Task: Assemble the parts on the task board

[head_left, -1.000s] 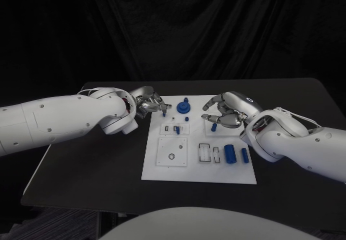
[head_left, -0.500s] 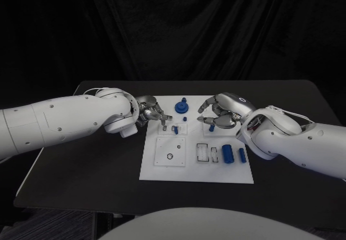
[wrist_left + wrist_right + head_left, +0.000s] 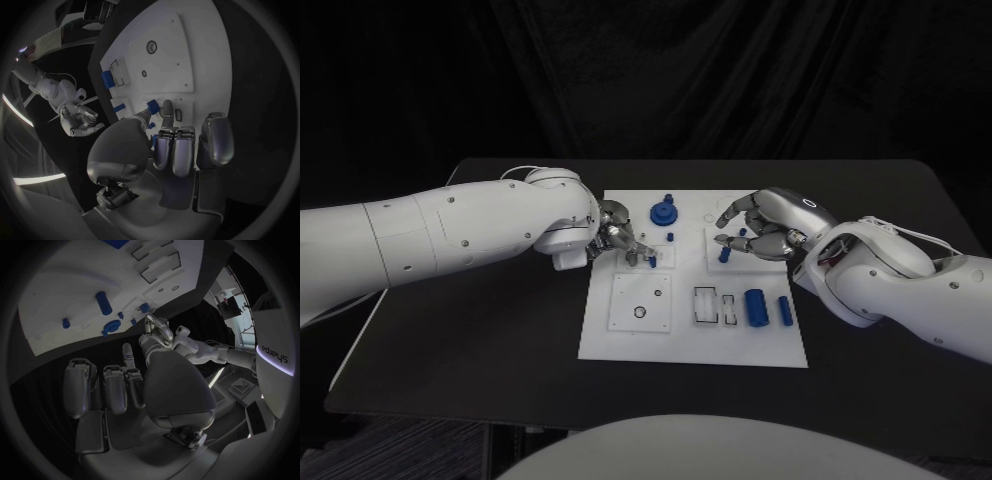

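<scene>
The white task board (image 3: 697, 335) lies mid-table. My left hand (image 3: 620, 240) reaches over its left edge to a small slotted block. Thumb and a fingertip (image 3: 167, 107) pinch a small blue part (image 3: 152, 106) there, also seen as the small blue part (image 3: 651, 260). My right hand (image 3: 762, 232) hovers over the board's far right with curled, parted fingers (image 3: 127, 357) and nothing in it. A short blue peg (image 3: 726, 255) stands just below it. A blue gear (image 3: 664, 213) stands at the far middle. Two blue cylinders (image 3: 757, 307) lie near the right edge.
Raised white blocks with empty slots (image 3: 710, 305) and a round hole (image 3: 642, 313) sit in the board's middle. Black tabletop (image 3: 473, 340) surrounds the board on every side. Both white forearms cross the table towards the board's far half.
My left hand has moved right, from beside the board onto the slotted block, and brought its closed fingertips to the small blue part. The right hand has shifted slightly right.
</scene>
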`<state>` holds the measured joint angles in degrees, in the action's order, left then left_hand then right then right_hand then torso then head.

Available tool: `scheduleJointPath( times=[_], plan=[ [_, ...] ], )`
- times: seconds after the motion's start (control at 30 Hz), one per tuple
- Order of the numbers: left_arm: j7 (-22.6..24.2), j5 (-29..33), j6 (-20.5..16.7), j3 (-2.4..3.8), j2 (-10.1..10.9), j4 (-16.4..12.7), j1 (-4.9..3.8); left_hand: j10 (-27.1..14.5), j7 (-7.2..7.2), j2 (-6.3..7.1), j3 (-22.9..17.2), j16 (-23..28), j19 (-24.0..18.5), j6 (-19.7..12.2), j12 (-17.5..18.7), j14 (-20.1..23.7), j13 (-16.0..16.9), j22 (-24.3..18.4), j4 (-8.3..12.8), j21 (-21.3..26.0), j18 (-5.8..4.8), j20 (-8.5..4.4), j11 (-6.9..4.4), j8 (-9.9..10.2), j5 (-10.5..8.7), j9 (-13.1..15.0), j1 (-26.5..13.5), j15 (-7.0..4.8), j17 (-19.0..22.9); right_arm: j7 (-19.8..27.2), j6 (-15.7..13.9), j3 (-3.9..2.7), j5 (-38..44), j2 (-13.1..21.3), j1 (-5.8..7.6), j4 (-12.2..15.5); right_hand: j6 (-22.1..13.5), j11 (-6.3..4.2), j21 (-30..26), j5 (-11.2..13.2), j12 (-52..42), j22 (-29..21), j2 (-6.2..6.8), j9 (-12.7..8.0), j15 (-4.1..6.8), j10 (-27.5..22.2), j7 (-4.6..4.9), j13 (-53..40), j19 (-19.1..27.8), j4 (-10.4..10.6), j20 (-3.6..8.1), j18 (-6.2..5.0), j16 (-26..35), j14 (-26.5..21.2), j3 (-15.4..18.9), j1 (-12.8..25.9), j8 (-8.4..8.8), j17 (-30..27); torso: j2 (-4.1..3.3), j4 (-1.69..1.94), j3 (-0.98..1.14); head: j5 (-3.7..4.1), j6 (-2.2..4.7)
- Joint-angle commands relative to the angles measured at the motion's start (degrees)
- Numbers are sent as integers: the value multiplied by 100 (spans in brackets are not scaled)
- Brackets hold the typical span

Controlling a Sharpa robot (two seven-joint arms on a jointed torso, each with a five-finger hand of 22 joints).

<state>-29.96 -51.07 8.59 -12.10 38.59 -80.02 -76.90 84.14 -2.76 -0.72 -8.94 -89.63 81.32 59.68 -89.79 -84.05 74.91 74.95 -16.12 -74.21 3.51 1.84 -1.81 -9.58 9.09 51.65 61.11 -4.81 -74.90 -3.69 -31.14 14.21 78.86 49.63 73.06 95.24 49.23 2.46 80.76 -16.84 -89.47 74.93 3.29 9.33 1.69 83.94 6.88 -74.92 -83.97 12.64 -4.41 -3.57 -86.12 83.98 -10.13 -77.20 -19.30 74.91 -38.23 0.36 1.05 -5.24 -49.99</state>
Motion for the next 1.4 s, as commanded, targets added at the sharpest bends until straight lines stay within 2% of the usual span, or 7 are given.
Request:
scheduleJointPath(
  times=[0.03, 0.1, 0.17, 0.23, 0.77, 1.07, 1.4],
  plan=[
    [-8, 52, 108, 5, -37, 34, 7, 586, 0, -3, 45, -37, -21, 27, -21, -595, 1509, 708, -9, 21, 57, 14, 40, 39, -24, -12, -74, 31, -1510, -118, 43, -4, 29, 43, -14, 27, 28, -42, -36, -31, -5, 957, -64, 9, 43, 486, -23, -1363, -183, -42, 44, 83, 40, 506, 3, 13, -25, 1105, -15, -16, 14, 4, -1],
    [31, 52, 36, 5, -53, 49, 7, 586, -4, -6, 67, -37, -24, 17, -21, -595, 1509, 705, -15, 30, 58, 15, 43, 50, -30, -26, -89, 32, -1510, -125, 54, -4, 23, 69, -14, 28, 28, -42, -36, -31, -5, 957, -64, 9, 43, 486, -23, -1363, -183, -42, 44, 83, 40, 506, 3, 13, -25, 1105, -12, -28, 23, -12, -1],
    [82, 52, -51, 5, -69, 61, 7, 586, -4, -7, 70, -37, -24, 17, -21, -595, 1509, 704, -16, 31, 59, 15, 43, 51, -31, -27, -92, 32, -1510, -132, 70, -4, 18, 99, -14, 31, 29, -43, -35, -43, -6, 958, -71, 11, 43, 487, -23, -1364, -183, -44, 44, 83, 42, 505, 1, 12, -26, 1103, 3, -55, 21, -43, -1],
    [122, 52, -114, 5, -80, 69, 7, 586, -6, -13, 102, -37, -20, 20, -21, -595, 1509, 707, -24, 29, 57, 16, 45, 55, -40, -40, -118, 34, -1510, -137, 83, -4, 13, 119, -14, 32, 29, -43, -42, -57, -3, 955, -79, 12, 44, 481, -24, -1358, -180, -48, 44, 81, 42, 505, -2, 10, -26, 1102, 2, -63, 26, -54, -1],
    [222, 52, -260, 5, -137, 129, 8, 586, -2, -46, 202, -37, -22, 54, -21, -595, 1509, 703, -35, 50, 61, 18, 45, 48, -20, -66, -198, 36, -1510, -168, 223, -3, 5, 152, -16, -13, 23, -49, -67, -269, -2, 949, -135, 31, 49, 479, -28, -1356, -168, -145, 50, 76, 62, 500, -60, -70, -30, 1080, 1, -60, 27, -40, -1],
    [-88, 52, 95, 5, -241, 267, 8, 586, 13, -134, 262, -37, -27, 106, -21, -595, 1509, 696, -29, 77, 66, 14, 31, 27, 64, -84, -253, 27, -1510, -154, 252, -3, 4, 148, -21, -18, 21, -49, -78, -327, 1, 945, -140, 36, 50, 470, -28, -1346, -164, -167, 50, 74, 70, 497, -73, -82, -31, 1071, 3, -60, 25, -52, -1],
    [-251, 51, 390, 5, -360, 347, 9, 586, 28, -138, 283, -37, -5, 135, -21, -595, 1509, 713, 44, 55, 59, 4, 17, 17, 137, -99, -170, 14, -1510, -136, 241, -3, 3, 147, -29, -23, 18, -49, -82, -390, 3, 945, -142, 40, 50, 466, -27, -1342, -162, -190, 51, 73, 71, 497, -86, -92, -31, 1069, 5, -64, 29, -58, -1]
  ],
)
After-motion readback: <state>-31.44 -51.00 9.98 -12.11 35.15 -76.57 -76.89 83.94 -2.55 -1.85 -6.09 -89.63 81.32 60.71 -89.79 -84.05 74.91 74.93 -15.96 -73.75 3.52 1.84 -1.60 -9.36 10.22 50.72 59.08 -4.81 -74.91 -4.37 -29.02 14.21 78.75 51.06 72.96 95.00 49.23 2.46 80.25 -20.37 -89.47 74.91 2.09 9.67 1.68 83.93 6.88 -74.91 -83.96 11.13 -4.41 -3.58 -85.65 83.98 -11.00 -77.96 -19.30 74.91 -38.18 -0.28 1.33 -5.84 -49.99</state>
